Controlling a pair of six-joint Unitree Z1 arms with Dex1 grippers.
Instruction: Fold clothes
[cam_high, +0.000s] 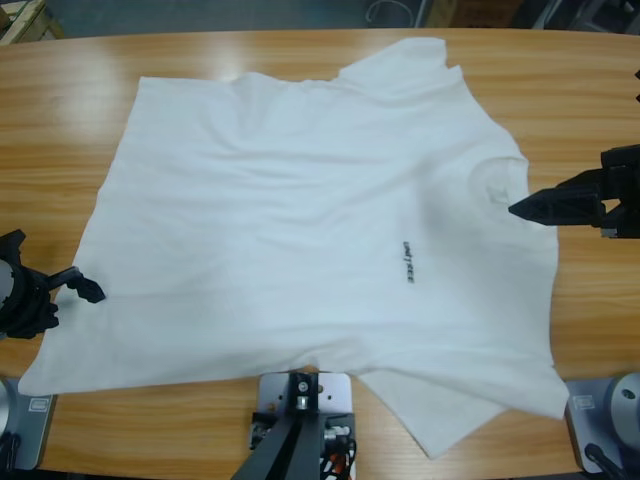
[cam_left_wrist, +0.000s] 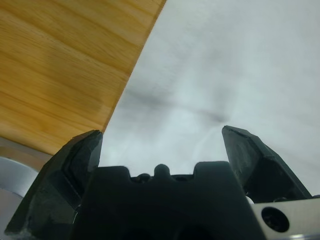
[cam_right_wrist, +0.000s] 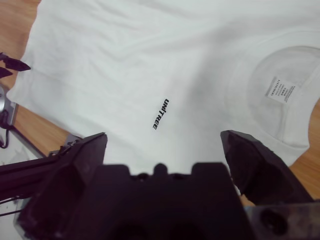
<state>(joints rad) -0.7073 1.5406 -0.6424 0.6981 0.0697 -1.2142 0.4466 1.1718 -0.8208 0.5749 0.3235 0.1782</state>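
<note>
**Shirt spread flat, both grippers open at its ends**

The table (cam_high: 90, 60) carries the T-shirt (cam_high: 300, 220) spread across the frame's middle, so its edges are reachable. The right gripper (cam_high: 530, 208), middle right, stands with jaws apart by the collar (cam_right_wrist: 280, 95). The left gripper (cam_high: 85, 285), lower left, also gapes at the hem, holding nothing.

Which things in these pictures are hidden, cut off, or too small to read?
- Label in the T-shirt collar: right wrist view, print too small to read.
- Shirt's underside and the table beneath it: all views, covered by the cloth.
- Left gripper: high view, arm cut off by the picture edge.
- Right gripper: high view, jaw gap not visible from above.
- Shirt's outline: left wrist view, camera too close.
</note>
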